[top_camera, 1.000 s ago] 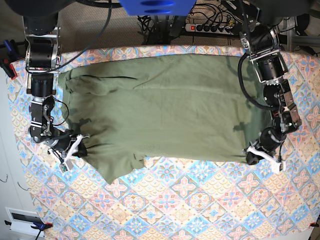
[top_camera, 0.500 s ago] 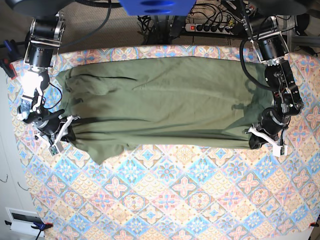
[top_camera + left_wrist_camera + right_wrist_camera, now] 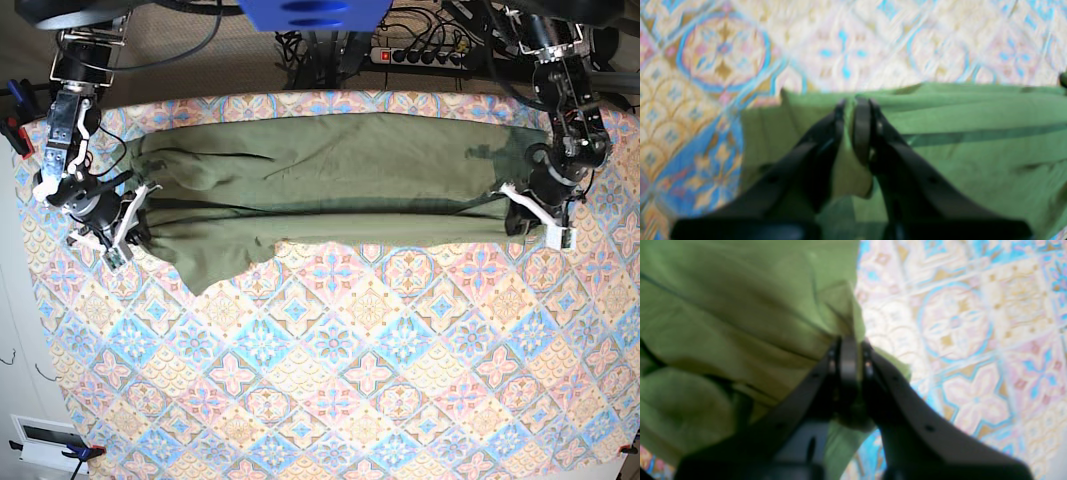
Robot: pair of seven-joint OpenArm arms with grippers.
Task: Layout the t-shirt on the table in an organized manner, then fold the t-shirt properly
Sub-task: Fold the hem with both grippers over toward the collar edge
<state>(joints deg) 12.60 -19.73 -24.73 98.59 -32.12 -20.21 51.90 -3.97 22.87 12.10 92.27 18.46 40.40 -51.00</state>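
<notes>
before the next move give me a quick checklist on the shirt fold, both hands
1. Left hand shut on the t-shirt: ok.
2. Right hand shut on the t-shirt: ok.
3. Fabric stretched straight between both hands: ok.
4. Near edge even: not ok, a flap droops toward the right hand's side.
5. Shirt fully on the table: not ok, both hands hold the near edge up.
6. Grip on all layers: cannot tell.
</notes>
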